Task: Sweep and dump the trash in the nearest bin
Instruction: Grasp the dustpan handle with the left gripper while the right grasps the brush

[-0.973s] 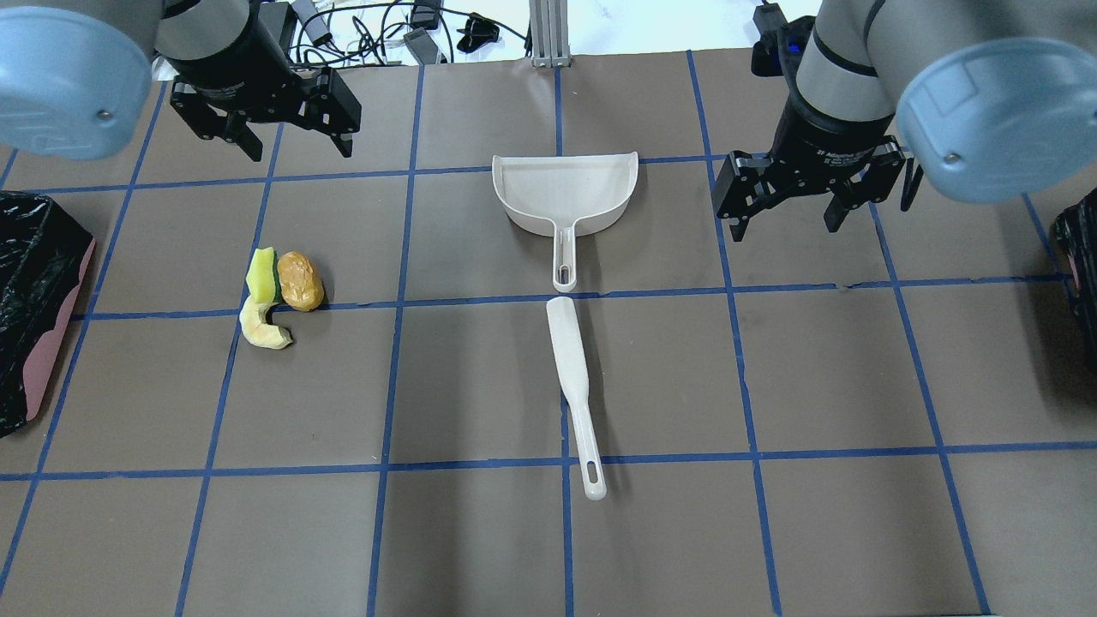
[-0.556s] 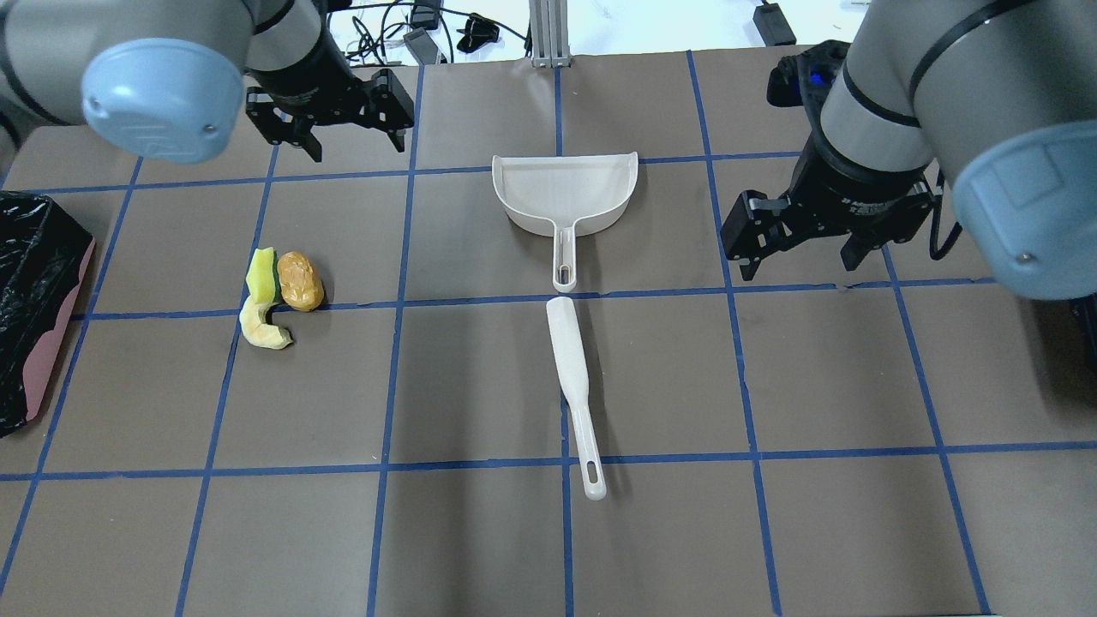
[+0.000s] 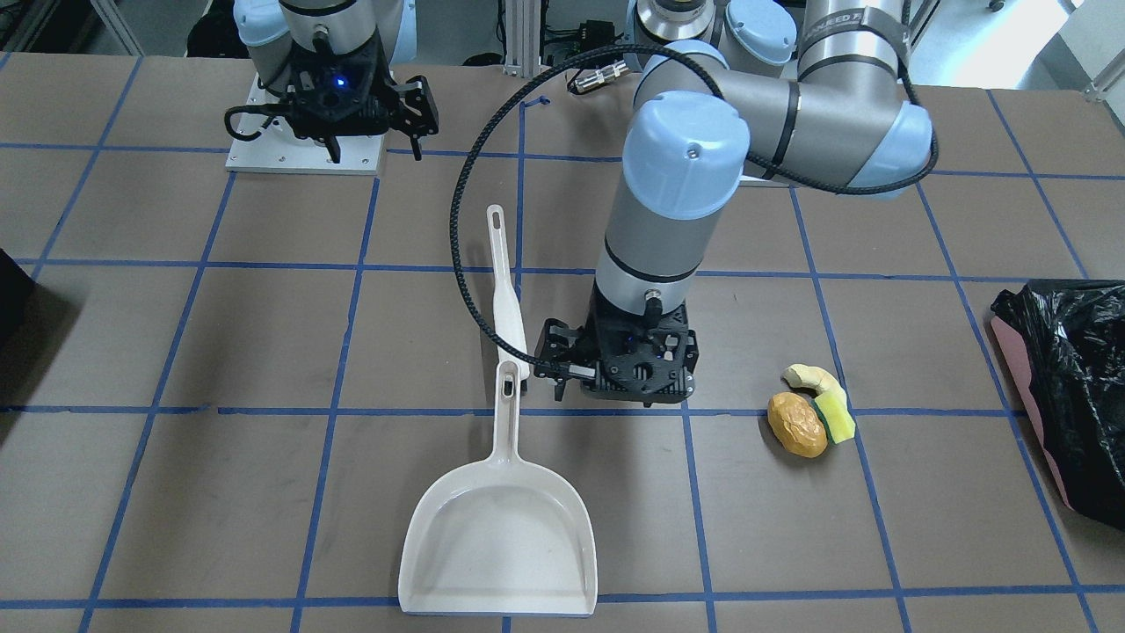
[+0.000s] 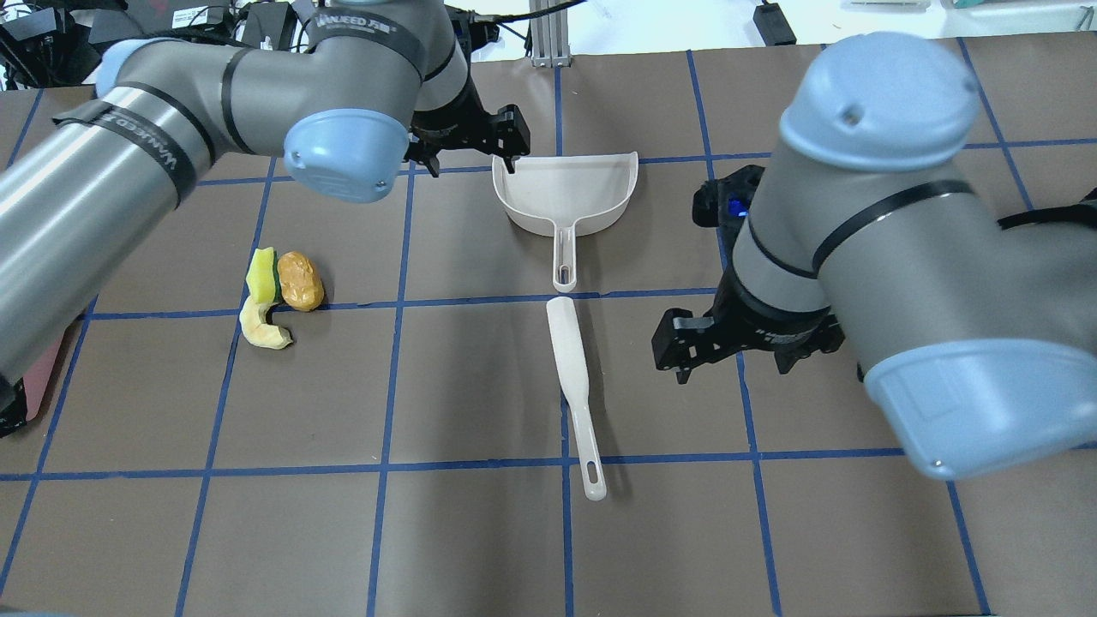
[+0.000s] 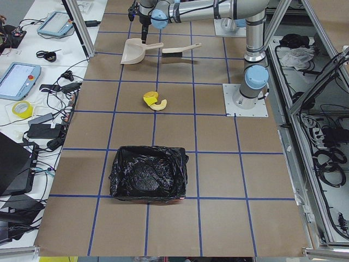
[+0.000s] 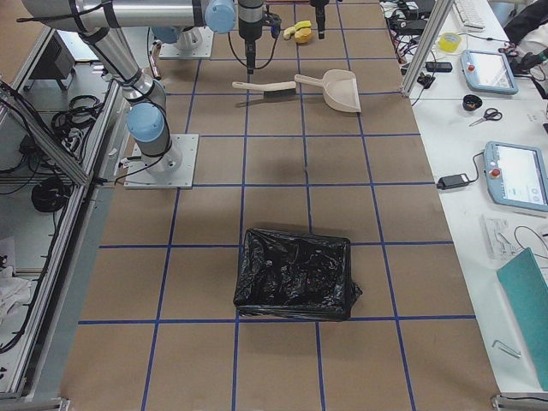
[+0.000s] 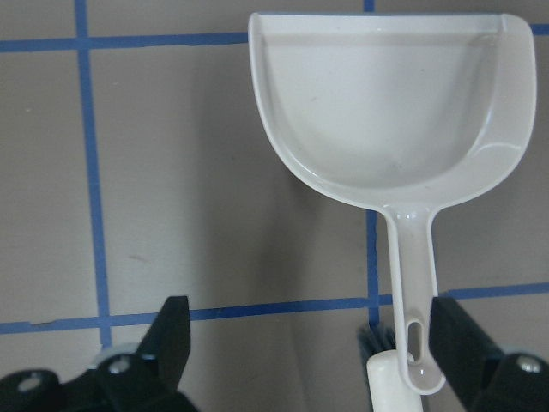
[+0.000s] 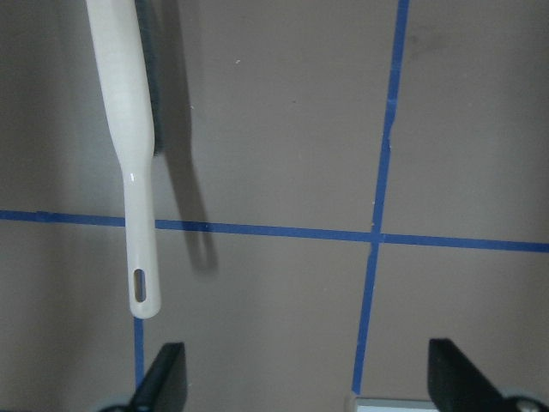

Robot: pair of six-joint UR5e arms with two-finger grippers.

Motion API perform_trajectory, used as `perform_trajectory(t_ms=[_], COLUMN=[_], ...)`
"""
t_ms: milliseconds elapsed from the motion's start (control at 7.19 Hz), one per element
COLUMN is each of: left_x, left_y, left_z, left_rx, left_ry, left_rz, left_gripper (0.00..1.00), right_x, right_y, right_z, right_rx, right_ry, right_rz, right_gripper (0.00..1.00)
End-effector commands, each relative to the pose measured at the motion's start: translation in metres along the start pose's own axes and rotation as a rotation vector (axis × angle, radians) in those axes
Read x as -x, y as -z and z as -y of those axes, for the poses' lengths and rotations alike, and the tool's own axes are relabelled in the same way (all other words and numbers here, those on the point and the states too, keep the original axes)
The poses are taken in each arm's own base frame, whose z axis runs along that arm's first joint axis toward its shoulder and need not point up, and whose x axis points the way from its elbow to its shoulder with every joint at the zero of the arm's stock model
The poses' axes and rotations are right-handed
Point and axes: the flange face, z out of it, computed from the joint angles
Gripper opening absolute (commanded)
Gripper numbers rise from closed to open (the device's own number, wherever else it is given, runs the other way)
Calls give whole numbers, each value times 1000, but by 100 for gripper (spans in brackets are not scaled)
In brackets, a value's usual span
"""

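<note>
The trash lies together on the table's left half: an orange-brown lump [image 4: 300, 280], a pale yellow peel [image 4: 262, 327] and a green-and-yellow sponge chunk [image 4: 260, 274]. The pink-sided bin [image 3: 1077, 352] with a black bag stands at the table's left end. A white dustpan [image 4: 566, 193] and a white brush [image 4: 570, 360] lie in the middle. My left gripper [image 4: 470, 152] is open and empty, high over the spot left of the dustpan handle [image 7: 410, 283]. My right gripper [image 4: 733, 358] is open and empty, above the table right of the brush handle [image 8: 137, 223].
A second black-bagged container [image 6: 295, 274] stands at the table's right end. The table [image 4: 480, 548] is brown with a blue tape grid. Cables and adapters [image 4: 776, 26] lie beyond the far edge.
My left gripper has swung right, from the far left to beside the dustpan. My right gripper has come nearer and left, toward the brush. The trash, dustpan and brush have not moved.
</note>
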Motion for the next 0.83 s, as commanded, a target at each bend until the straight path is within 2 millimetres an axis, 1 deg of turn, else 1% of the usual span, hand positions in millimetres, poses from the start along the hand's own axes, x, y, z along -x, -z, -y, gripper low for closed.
perform_trajectory(t_ms=[0,139,278,417,556,695], left_x=[-43,-53,-61,-66,-72,-77], left_y=[-41,-56,-68,-80,-93,-108], left_z=[-13,-17,-21,-23,-26,-30], left_rx=[61,83,100,119,140,165], left_ry=[-60,-75,-87,-95,-101,-109], left_rz=[-19,-18,-16,-19,-28,-23], left_gripper=[100,100,100,100,100,100], right_x=[72,90,97,99,103,102], right_y=[-52,-75,-90,-104,-120,-134], right_z=[9,19,23,29,39,45], right_rx=[-7,-10,9,36,33,47], right_ry=[12,45,72,102,104,114], right_rz=[-17,-26,-36,-47,-46,-76], right_gripper=[100,100,100,99,99,96])
